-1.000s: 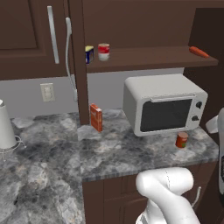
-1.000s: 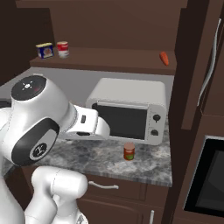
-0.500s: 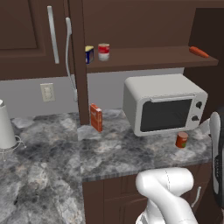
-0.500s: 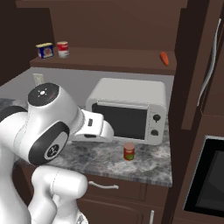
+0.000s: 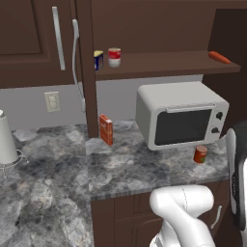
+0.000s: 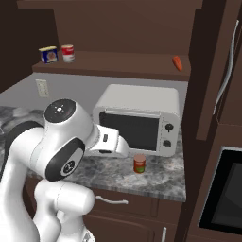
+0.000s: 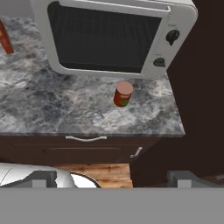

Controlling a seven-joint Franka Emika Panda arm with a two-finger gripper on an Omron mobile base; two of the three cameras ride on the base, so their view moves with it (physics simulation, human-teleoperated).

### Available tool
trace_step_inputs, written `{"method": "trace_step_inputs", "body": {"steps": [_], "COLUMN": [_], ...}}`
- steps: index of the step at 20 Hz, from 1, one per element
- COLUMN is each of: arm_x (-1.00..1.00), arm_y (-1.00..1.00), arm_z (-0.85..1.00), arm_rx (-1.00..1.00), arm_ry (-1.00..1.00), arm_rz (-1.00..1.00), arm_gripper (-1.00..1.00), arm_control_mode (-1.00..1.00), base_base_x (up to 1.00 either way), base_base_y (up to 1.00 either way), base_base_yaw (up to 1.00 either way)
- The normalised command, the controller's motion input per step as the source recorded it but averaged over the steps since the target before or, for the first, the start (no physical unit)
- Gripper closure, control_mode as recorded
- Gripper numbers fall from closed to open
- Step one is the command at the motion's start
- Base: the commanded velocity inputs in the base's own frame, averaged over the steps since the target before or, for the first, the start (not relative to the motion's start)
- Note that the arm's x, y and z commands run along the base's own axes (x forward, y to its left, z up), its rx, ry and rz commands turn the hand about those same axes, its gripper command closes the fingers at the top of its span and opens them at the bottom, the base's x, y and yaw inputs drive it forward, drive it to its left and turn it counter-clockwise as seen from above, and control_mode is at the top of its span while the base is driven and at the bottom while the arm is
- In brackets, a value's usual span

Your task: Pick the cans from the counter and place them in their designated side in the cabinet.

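Main risk judged: orange-red can [image 7: 123, 94] stood close in front of microwave [image 7: 113, 37], just below door edge and near knob side, so a wide approach could clip the door w/ one finger, or nudge can and tip it or roll it toward counter [image 7: 52, 109] front edge. Second risk: can small vs. jaw spread, so an off-centre close could squirt it out sideways. Third, for placing: red can w/ cream band [image 5: 114, 57] already up on cabinet shelf [image 5: 159, 62] beside blue-and-yellow container [image 5: 98, 60]; carrying second can up past microwave top and under shelf board left little room, knock poss. Gripper [image 7: 111, 181] seen fully spread, nothing between tips, holding nothing. In hand view, can upright on counter, well apart from tips, ahead of them and roughly centred, slightly toward right tip. In right base view, can [image 6: 139, 164] on counter before microwave's right half. Flat orange-red box [image 5: 106, 129] leaned far off to the left, not in the way.
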Motion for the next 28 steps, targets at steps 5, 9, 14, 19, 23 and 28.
{"method": "trace_step_inputs", "body": {"steps": [5, 9, 14, 19, 23, 28], "arm_x": [0.14, 0.17, 0.2, 0.22, 0.17, 0.16], "arm_y": [-0.01, -0.05, -0.07, -0.05, -0.06, -0.04], "arm_z": [-0.14, -0.08, -0.07, -0.09, -0.12, -0.16], "arm_rx": [0.0, 0.0, 0.0, 0.0, 0.0, 0.0], "arm_ry": [0.0, 0.0, 0.03, 0.03, 0.01, 0.0], "arm_rz": [-0.01, 0.0, -0.01, 0.0, 0.0, 0.0], "arm_gripper": [-1.0, -1.0, -1.0, -1.0, -1.0, -1.0], "arm_control_mode": [-1.0, -1.0, -1.0, -1.0, -1.0, -1.0], "base_base_x": [0.0, 0.0, 0.0, 0.0, 0.0, 0.0], "base_base_y": [0.0, 0.0, 0.0, 0.0, 0.0, 0.0], "base_base_yaw": [0.0, 0.0, 0.0, 0.0, 0.0, 0.0]}}
